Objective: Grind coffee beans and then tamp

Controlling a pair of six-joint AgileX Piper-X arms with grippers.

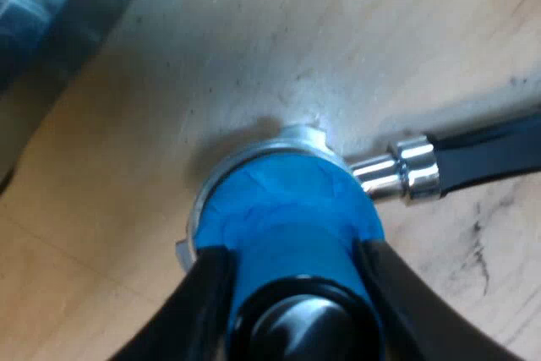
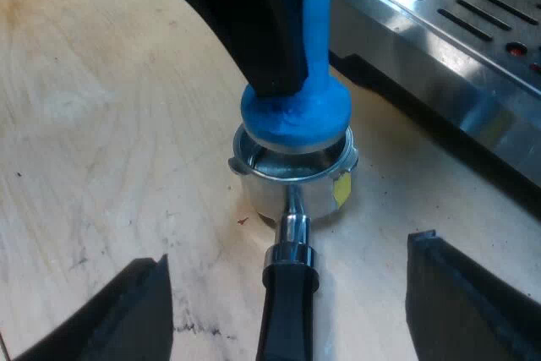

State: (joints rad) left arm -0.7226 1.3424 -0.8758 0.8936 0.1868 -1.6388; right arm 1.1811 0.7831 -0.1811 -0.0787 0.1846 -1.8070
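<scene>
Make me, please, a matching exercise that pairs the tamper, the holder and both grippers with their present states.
Things:
1 tamper
2 holder
3 left gripper
4 right gripper

States:
A open, fingers either side of the dark handle
B blue, upright just above the holder
C shut on the tamper
D lying on the wooden table

Pairs: 1-B, 2-D, 3-C, 4-A

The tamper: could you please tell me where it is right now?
In the right wrist view, the tamper is just above the holder on the table, beside the machine, gripped by the left claw.
</scene>
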